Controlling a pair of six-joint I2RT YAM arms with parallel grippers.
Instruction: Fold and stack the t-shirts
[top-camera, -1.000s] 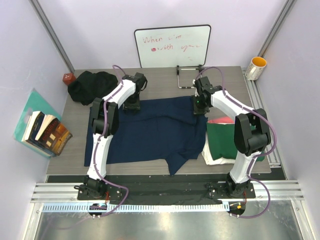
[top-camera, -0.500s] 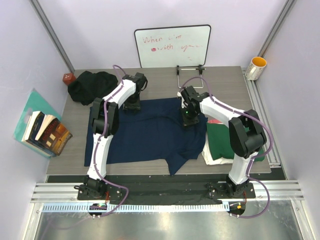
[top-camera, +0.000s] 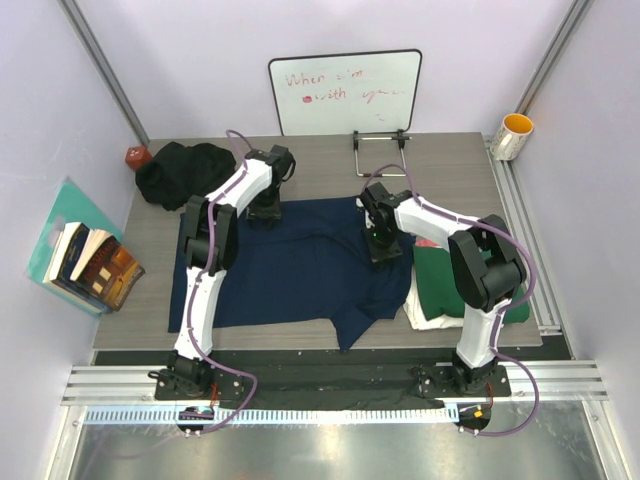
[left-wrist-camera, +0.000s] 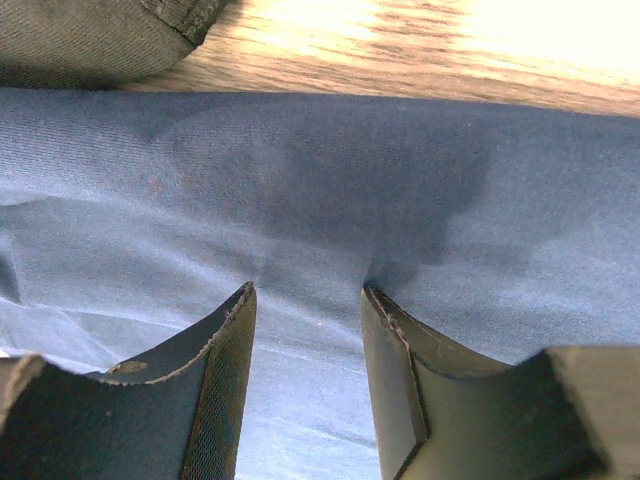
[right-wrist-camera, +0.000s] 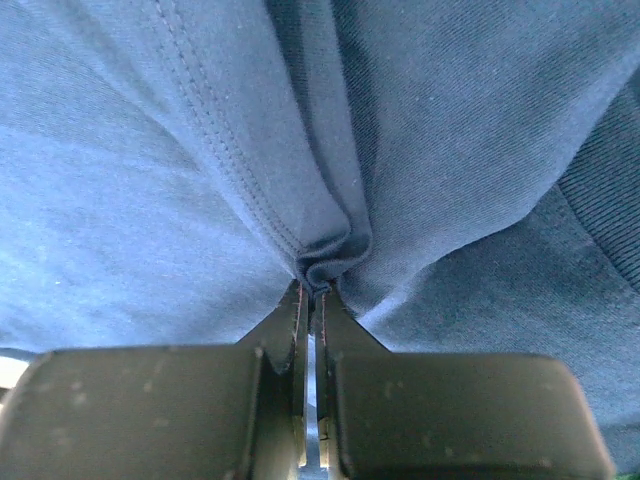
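Robotics laboratory, enclosed test cell. Identifying features: two white jointed arms, left arm (top-camera: 215, 240) and right arm (top-camera: 470, 260), bolted to an aluminium rail (top-camera: 330, 385) along the near edge of a grey wood-grain table (top-camera: 450, 165). Plain lilac walls (top-camera: 200, 70) close three sides, with bare metal frame posts (top-camera: 100, 65) in the far corners. A whiteboard (top-camera: 345, 92) with red writing leans at the far edge. Household items amid the rig: navy t-shirt (top-camera: 300, 270) spread mid-table, books (top-camera: 95, 265) off the left edge, mug (top-camera: 512, 135) beyond the far right corner.
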